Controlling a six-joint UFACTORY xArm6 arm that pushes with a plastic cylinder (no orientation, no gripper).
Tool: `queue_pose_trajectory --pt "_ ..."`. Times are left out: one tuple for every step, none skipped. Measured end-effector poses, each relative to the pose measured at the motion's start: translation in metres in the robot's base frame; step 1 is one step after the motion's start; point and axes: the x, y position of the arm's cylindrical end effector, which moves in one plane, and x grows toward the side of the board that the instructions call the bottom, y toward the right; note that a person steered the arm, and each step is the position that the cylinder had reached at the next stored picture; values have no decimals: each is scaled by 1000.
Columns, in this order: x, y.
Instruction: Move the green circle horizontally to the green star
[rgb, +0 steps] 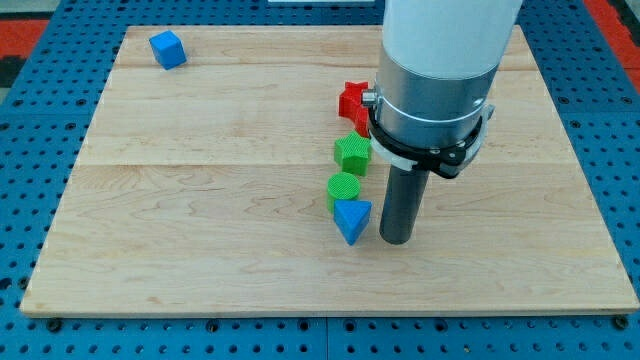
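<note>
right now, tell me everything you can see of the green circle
The green circle is a short round block, bright green, with fine ridges across its flat top, looking like printed plastic. It lies flat on the wooden board, a little right of centre. The blue triangle sits against its lower right edge, and the green star is just above it, close or barely touching. My tip rests to its right and slightly lower, apart from it.
</note>
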Motion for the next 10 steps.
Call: queue_pose_trajectory --pt "0 27" --pt "0 28" --pt "1 24" --pt "4 -15" --pt "-19 -21" --pt "-39 -76" --pt "-44 -106" --pt "-44 -62" --pt "-59 -35" --pt "-78 -131"
